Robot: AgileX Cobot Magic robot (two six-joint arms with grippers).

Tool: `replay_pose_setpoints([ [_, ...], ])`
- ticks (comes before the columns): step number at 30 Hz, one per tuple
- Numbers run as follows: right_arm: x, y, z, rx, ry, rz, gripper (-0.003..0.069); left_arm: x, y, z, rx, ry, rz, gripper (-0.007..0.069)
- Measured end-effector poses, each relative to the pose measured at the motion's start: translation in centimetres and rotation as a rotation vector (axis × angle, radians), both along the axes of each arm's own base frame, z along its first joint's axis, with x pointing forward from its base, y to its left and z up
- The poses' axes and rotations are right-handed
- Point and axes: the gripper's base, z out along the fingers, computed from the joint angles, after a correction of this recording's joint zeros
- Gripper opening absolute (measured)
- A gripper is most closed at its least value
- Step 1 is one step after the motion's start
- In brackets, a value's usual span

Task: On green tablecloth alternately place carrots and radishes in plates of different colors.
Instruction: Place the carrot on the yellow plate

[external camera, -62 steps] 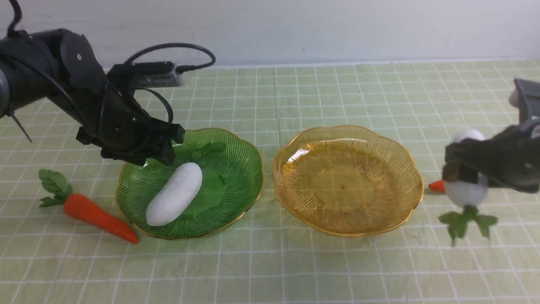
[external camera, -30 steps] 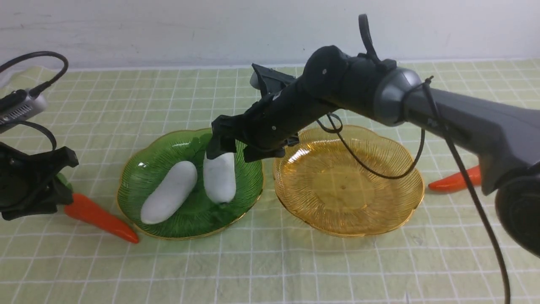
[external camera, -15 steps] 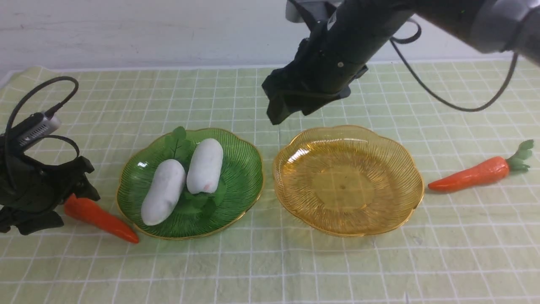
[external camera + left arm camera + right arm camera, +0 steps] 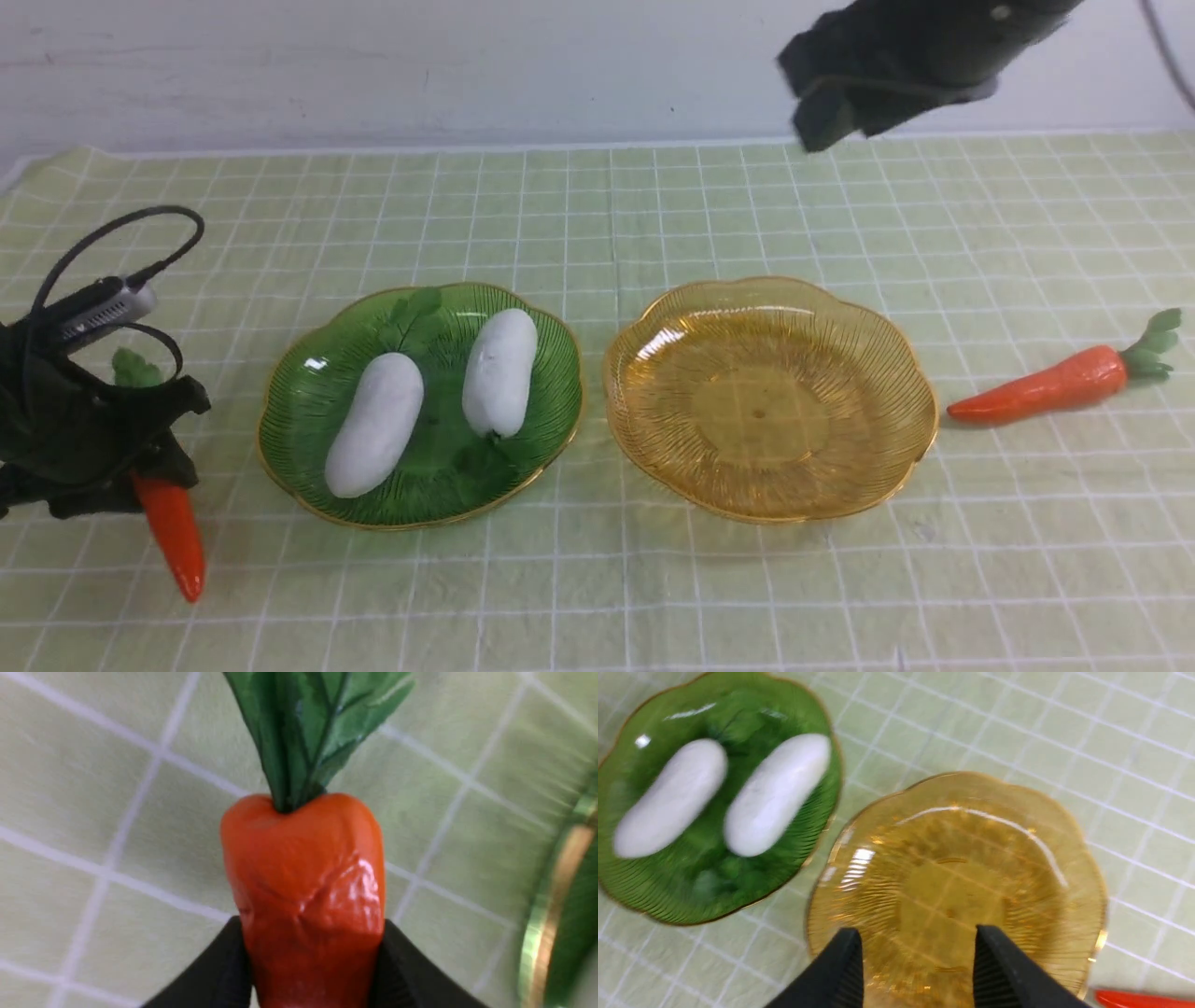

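Our left fingers [image 4: 219, 975] grip the glossy orange tapered toy carrot [image 4: 303, 868]; our right fingers [image 4: 843, 970] stand apart, empty, above the amber ribbed plate [image 4: 1055, 826].

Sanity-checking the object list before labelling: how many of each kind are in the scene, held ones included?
Glossy orange tapered toy carrots: 2
White oblong matte toy radishes: 2
Translucent ribbed gold-rimmed plates, one green, one amber: 2
Total: 6
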Motion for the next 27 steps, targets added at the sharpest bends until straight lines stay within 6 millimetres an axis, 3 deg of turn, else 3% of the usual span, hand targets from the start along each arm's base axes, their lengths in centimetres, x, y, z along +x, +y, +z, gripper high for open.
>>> replay_pose_setpoints([
  [2, 1.2, -4.5, -0.7, 0.002, 0.026, -0.148, 0.0249, 0.1, -0.6, 4.6, 0.033, -0.086, -0.05, 0.0275],
  [3, 1.3, -4.9, -0.8, 0.003, 0.028, -0.161, 0.0243, 0.2, -0.6, 4.8, 0.032, -0.088, -0.051, 0.0275],
  [4, 1.8, -7.5, -1.6, 0.005, 0.058, -0.245, 0.022, 0.3, -1.7, 7.6, 0.037, -0.145, -0.113, 0.0275],
  [6, 2.0, -11.3, -3.4, 0.004, 0.117, -0.359, 0.0204, 0.4, -4.2, 10.8, 0.027, -0.225, -0.233, 0.0275],
  [7, 2.0, -11.6, -3.5, 0.003, 0.124, -0.368, 0.0202, 0.5, -4.9, 11.4, 0.017, -0.239, -0.257, 0.0275],
  [8, 1.8, -14.0, -5.2, 0.003, 0.177, -0.435, 0.02, 0.6, -7.9, 13.7, -0.006, -0.317, -0.385, 0.0275],
  [9, 1.8, -14.5, -5.6, 0.002, 0.192, -0.45, 0.02, 0.6, -8.7, 13.9, -0.013, -0.326, -0.41, 0.0275],
  [10, 1.3, -16.4, -7.3, 0.014, 0.253, -0.509, 0.0202, 0.8, -11.5, 15.7, -0.048, -0.395, -0.509, 0.0275],
  [12, 0.8, -17.8, -9.3, 0.045, 0.327, -0.56, 0.022, 1.0, -15.3, 16.7, -0.085, -0.443, -0.627, 0.0275],
  [15, 0.5, -18.4, -11.9, 0.087, 0.379, -0.576, 0.0268, 1.9, -20.6, 16.5, -0.12, -0.494, -0.738, 0.0275],
  [19, 1.6, -18.3, -14.9, 0.148, 0.387, -0.607, 0.037, 3.5, -26.0, 13.2, -0.129, -0.503, -0.811, 0.0275],
  [23, 3.2, -18.7, -18.2, 0.178, 0.414, -0.676, 0.0505, 4.7, -29.0, 8.7, -0.122, -0.446, -0.844, 0.0275],
  [27, 4.1, -18.9, -20.2, 0.197, 0.423, -0.727, 0.0562, 5.7, -30.0, 4.8, -0.104, -0.378, -0.863, 0.0295],
])
